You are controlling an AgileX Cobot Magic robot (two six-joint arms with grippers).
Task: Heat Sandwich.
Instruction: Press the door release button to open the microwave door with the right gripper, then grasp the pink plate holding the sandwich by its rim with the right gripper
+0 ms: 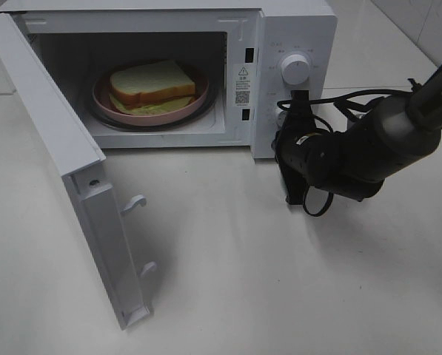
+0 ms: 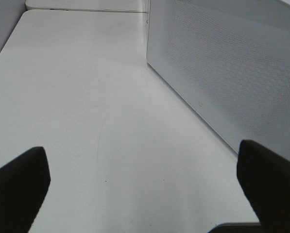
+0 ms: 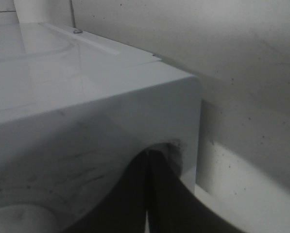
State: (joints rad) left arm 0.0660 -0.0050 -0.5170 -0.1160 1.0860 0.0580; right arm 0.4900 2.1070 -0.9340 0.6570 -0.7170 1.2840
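High view: bare white table (image 1: 280,281) below the right gripper (image 1: 299,100), which is at the microwave (image 1: 295,29) panel; the sandwich (image 1: 152,85) is off to its left, inside, on a pink plate (image 1: 106,100), with the door (image 1: 58,140) swung open.
Left wrist: the left gripper (image 2: 141,148) is spread wide and empty, clear table between its fingers and the door beside one.
Right wrist: fingers pressed together, holding nothing, at the microwave's corner.

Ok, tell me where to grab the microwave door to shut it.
Take the microwave door at its free end by the latch hooks, from its outer face on the left. It stands wide open, hinged at the far end, so the free end likely gives most leverage; the open left gripper faces that side.
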